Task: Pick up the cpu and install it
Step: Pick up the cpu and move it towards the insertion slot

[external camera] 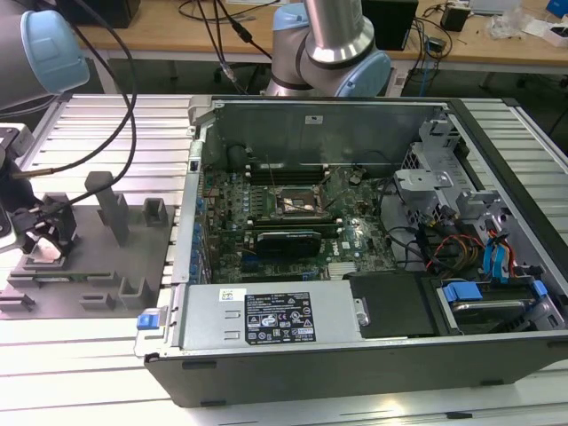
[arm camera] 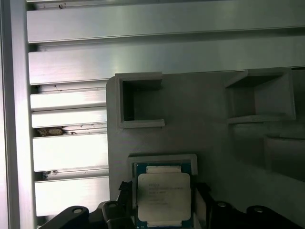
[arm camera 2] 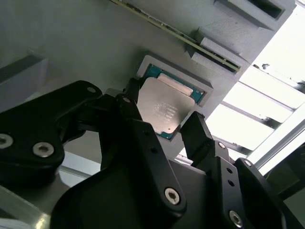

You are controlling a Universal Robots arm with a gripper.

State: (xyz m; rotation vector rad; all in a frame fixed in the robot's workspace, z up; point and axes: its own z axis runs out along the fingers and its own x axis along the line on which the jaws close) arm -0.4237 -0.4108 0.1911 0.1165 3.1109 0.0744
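**Operator:** Where is the cpu right now?

**Spotter:** You have the cpu [arm camera 2: 164, 109] [arm camera: 163, 191] lying flat in a shallow square pocket [arm camera: 162, 158] of the grey fixture [arm camera 2: 71, 43]. Its silvery top faces up. In both wrist views it fills that pocket, and a thin green edge shows round the metal lid.

**Operator:** And the gripper?

**Spotter:** Your gripper [external camera: 40, 235] is at the exterior view's left edge, about mid-height, low over the fixture [external camera: 89, 275]. Its black fingers [arm camera: 125, 193] are apart and straddle the cpu, one on each of two opposite sides, so the chip lies midway between them. In the first wrist view you can see a strip of the pocket's wall between each finger and the chip. Nothing is clamped, and the cpu rests in its pocket.

**Operator:** How does that sit against the socket?

**Spotter:** Well apart. You'll see the socket [external camera: 297, 202] inside the open case [external camera: 355, 355], near the centre of the exterior view. The fixture lies on the slatted worktop [external camera: 98, 364] beside the case, on the exterior view's left.
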